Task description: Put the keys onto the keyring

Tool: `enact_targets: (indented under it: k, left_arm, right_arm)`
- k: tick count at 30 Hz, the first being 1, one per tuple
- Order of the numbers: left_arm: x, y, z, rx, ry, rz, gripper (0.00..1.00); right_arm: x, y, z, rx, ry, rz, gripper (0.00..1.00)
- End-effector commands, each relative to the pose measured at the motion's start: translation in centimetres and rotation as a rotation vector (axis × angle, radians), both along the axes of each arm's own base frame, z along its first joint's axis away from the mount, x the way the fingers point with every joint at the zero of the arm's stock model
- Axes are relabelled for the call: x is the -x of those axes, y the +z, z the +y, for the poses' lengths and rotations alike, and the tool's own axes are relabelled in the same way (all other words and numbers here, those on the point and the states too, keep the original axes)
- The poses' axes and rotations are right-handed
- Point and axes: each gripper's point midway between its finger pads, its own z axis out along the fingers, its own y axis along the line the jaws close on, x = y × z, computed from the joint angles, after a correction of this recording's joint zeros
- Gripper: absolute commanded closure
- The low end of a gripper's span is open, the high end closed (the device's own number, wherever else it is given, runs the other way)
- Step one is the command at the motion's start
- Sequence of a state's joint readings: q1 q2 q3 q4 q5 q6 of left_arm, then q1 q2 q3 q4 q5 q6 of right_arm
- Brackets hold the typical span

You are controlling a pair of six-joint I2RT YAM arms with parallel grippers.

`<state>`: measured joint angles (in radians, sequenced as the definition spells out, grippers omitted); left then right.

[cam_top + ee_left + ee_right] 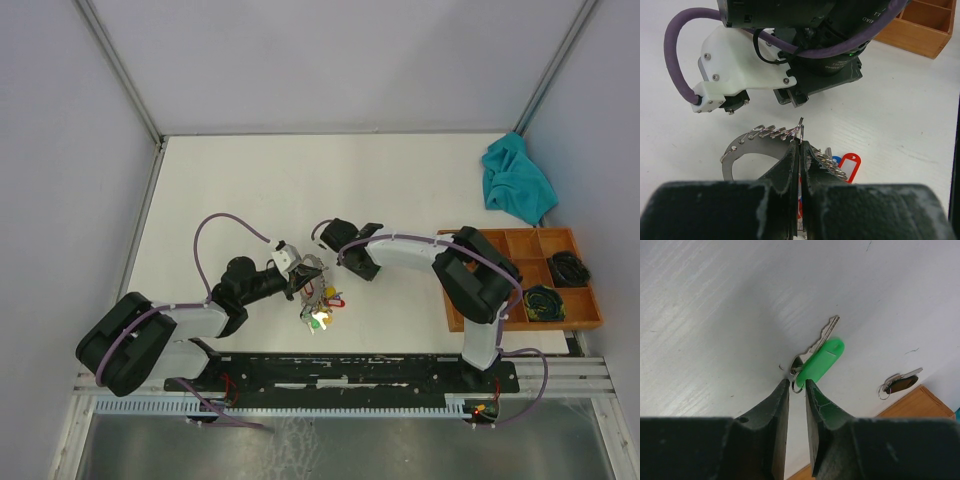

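Observation:
The keyring [318, 295], a flat silvery crescent strung with small rings and coloured tags, lies mid-table. My left gripper [297, 275] is shut on it. In the left wrist view the jaws [801, 142] pinch a thin ring at the top of the metal crescent [747, 145], beside a red tag [850, 167]. My right gripper [358, 265] is just right of the keyring. Its jaws [797, 382] stand narrowly apart, astride the small split ring of the green-tagged key [822, 357] lying on the table. The dark key [901, 383] lies further off. The top view shows neither loose key.
A wooden compartment tray [560, 325] with black cables stands at the right, and shows in the right wrist view [920, 400] and the left wrist view [920, 35]. A teal cloth [517, 180] lies at the back right. The right arm's wrist [815, 50] hangs close beside the keyring.

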<state>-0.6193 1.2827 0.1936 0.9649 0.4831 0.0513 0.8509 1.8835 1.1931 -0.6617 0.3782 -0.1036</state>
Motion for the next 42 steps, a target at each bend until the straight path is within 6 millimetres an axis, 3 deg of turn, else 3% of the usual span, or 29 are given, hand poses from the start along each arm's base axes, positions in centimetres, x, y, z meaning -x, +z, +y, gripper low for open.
enact_targets:
  k: [1, 4, 8, 15, 21, 29, 36, 42]
  left_arm:
    - [-0.5, 2.1, -0.7, 0.032, -0.022, -0.068, 0.97]
    - [-0.4, 2.1, -0.8, 0.031, -0.024, -0.067, 0.97]
    - [-0.4, 2.1, -0.7, 0.031, -0.024, -0.067, 0.97]
    - [-0.5, 2.2, -0.8, 0.033, -0.024, -0.067, 0.97]
    - [-0.4, 2.1, -0.8, 0.032, -0.025, -0.066, 0.97]
    - [-0.5, 2.2, -0.8, 0.039, -0.023, -0.063, 0.97]
    - [-0.5, 2.2, -0.8, 0.044, -0.021, -0.061, 0.97]
    - [-0.5, 2.3, -0.8, 0.051, -0.017, -0.062, 0.97]
  right_arm:
    - [-0.8, 0.7, 0.6, 0.011, 0.010, -0.027, 0.73]
    - [-0.9, 0.5, 0.4, 0.026, 0.010, -0.026, 0.75]
    - [-0.9, 0.9, 0.4, 0.027, 0.012, -0.028, 0.85]
    - [-1.0, 3.4, 1.1, -0.048, 0.009, -0.062, 0.99]
    - [-0.6, 4.7, 2.5, -0.194, -0.015, -0.086, 0.99]
    - [0.1, 4.2, 3.5, -0.396, -0.071, -0.150, 0.99]
    - [0.5, 5.4, 5.0, -0.618, -0.067, -0.230, 0.99]
    - [0.6, 2.6, 5.4, -0.659, -0.141, -0.211, 0.99]
